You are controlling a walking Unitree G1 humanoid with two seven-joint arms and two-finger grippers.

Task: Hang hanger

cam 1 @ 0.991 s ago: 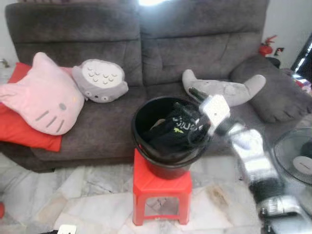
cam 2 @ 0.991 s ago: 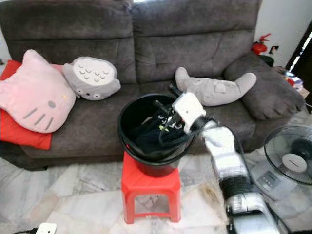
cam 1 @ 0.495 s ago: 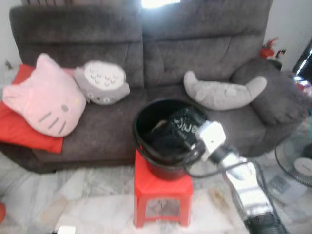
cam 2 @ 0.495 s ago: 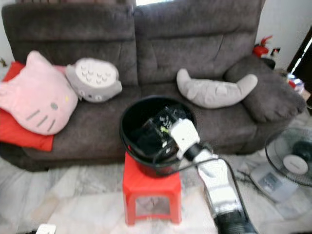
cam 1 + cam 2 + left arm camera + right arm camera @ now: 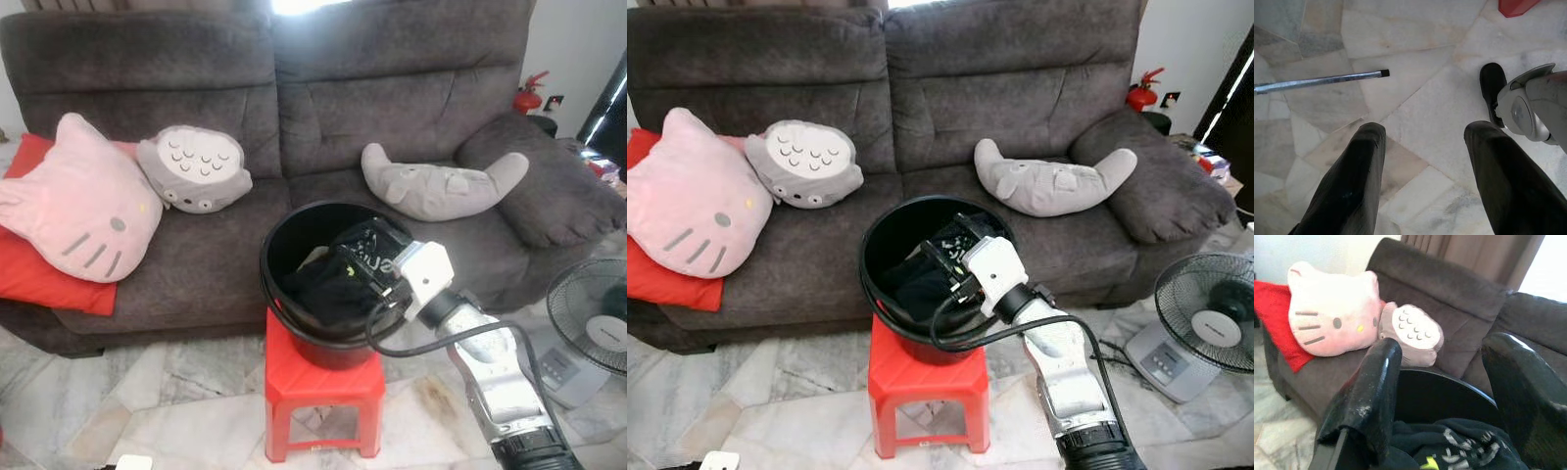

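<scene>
One bucket: a round black plastic bucket [image 5: 328,284] is standing on a small red plastic stool [image 5: 318,392], just in front of the dark grey fabric sofa [image 5: 294,108]; the stool is probably lifting it to a height the arm can reach.
Contents: a crumpled black garment with pale lettering [image 5: 358,269] is lying inside the bucket.
Right gripper: the right gripper [image 5: 1442,401] is hovering at the bucket's near rim, pointing into it, its two black fingers [image 5: 1369,391] spread apart and closing on nothing; it is likely placed so to reach the garment.
Left gripper: the left gripper [image 5: 1422,181] is hanging idle over the marble floor [image 5: 1415,93] with its fingers parted and nothing between them; a grey metal rod [image 5: 1320,81] is lying on the floor beyond it.
Hanger: no hanger is possible to make out; whether one is lying under the garment cannot be told.
Cushions: a pink cat-face cushion [image 5: 73,201] is leaning on a red pillow [image 5: 44,279], a grey round plush [image 5: 196,168] is beside it, and a grey curved plush [image 5: 441,184] is lying on the right seat.
Stage: judged from this, the task is only beginning.
</scene>
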